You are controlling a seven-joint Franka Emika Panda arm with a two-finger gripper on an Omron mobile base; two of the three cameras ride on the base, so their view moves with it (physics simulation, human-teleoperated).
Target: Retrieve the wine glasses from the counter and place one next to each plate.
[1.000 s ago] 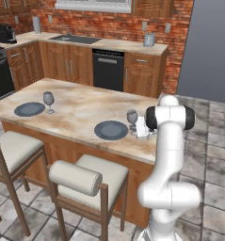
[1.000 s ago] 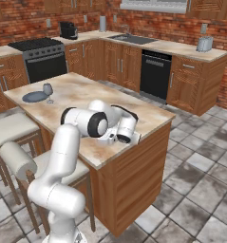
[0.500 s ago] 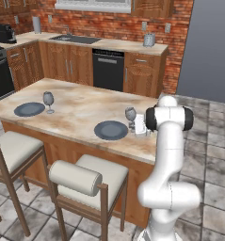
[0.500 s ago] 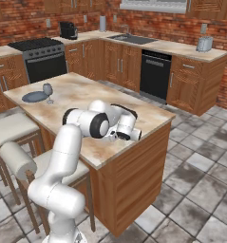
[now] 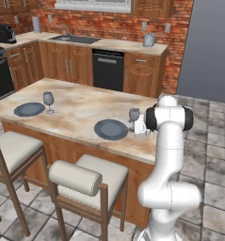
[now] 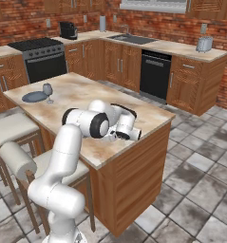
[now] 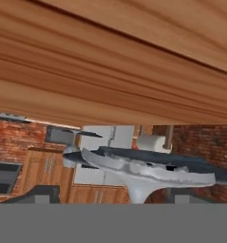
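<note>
Second wine glass [image 5: 133,114] upright just beside near plate [image 5: 111,129], one per setting (far pair already matched); my fingers hidden behind hand, spread unclear.

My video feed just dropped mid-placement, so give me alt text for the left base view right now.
The white arm's gripper sits low on the marbled island top, right beside a wine glass standing upright next to the near plate. At the far left end a second wine glass stands beside the other plate. Two cushioned stools line the near side.
</note>
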